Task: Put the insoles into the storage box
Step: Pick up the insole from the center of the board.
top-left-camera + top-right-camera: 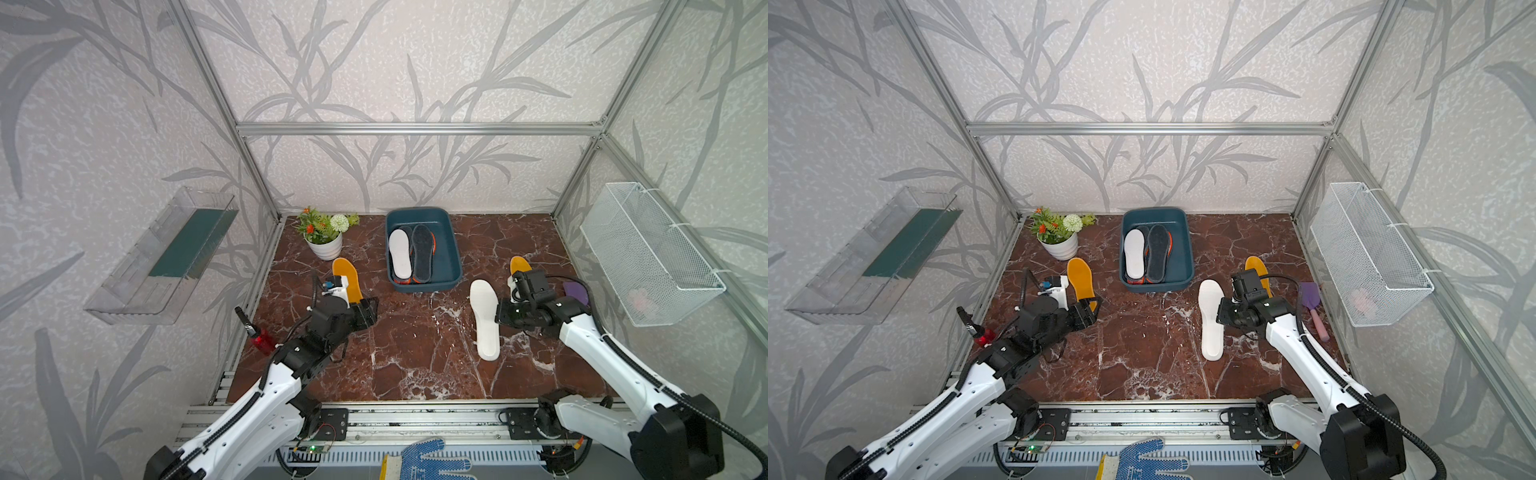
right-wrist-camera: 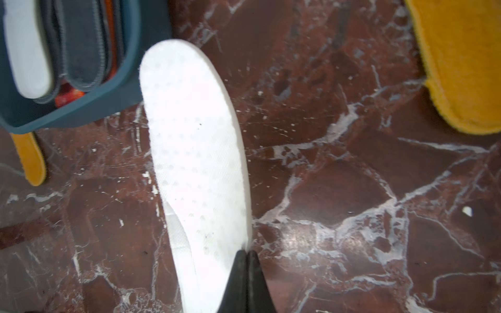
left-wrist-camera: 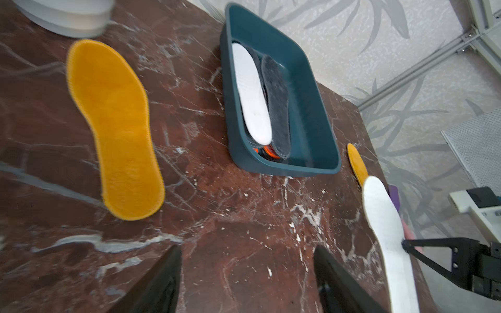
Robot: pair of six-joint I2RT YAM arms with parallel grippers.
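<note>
Your right claw (image 2: 246, 257) is closed, its tips pinching the side edge of the white insole (image 1: 484, 320) about midway along its length, on the side facing the right arm. That insole is held up above the bench (image 1: 415, 353). Its long axis runs from the near edge toward the back wall, and its toe end is near the closest corner of the storage box (image 1: 428, 286).

From the claw, the box lies farther back and toward the left arm's side. Its long axis runs much the same way as the insole's, so I judge little turning is needed. The box already holds a white insole (image 1: 400, 254) and a dark grey insole (image 1: 423, 253), with orange showing beneath them.

Your left claw (image 3: 246, 252) is open, with only bare bench between its jaws. A yellow insole (image 1: 348, 278) lies just beyond it, also pointing front to back, and the left arm is the nearer one. A second yellow insole (image 1: 519, 264) lies beyond the right arm's wrist.

No brand, label or writing is readable anywhere.
</note>
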